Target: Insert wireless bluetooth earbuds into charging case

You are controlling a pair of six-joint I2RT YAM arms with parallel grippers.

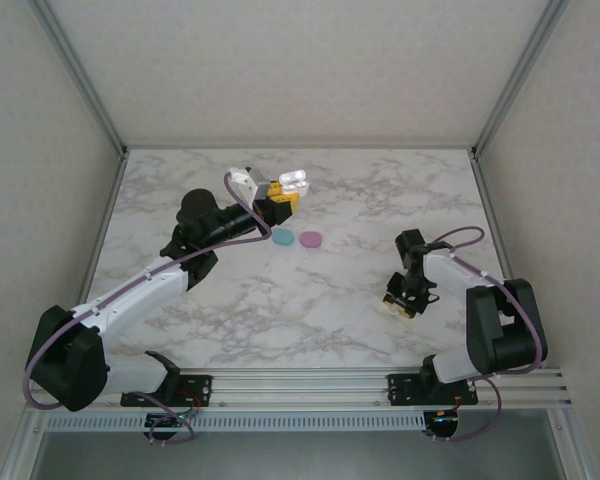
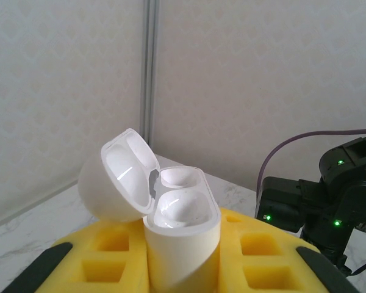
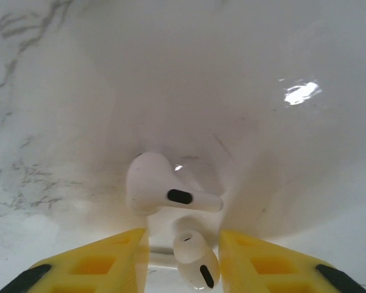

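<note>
Marble counter (image 3: 61, 73) under your right jaws holds one white earbud (image 3: 196, 264) between them; whether it is pinched I cannot tell. Closing off-centre could flick it into the second earbud (image 3: 155, 183) just ahead. Left jaws clench the open charging case (image 2: 183, 244).

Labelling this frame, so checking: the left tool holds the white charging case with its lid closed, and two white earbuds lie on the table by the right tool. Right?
Not quite: the left wrist view shows the charging case in the left tool with its lid open. The rest stands.
</note>
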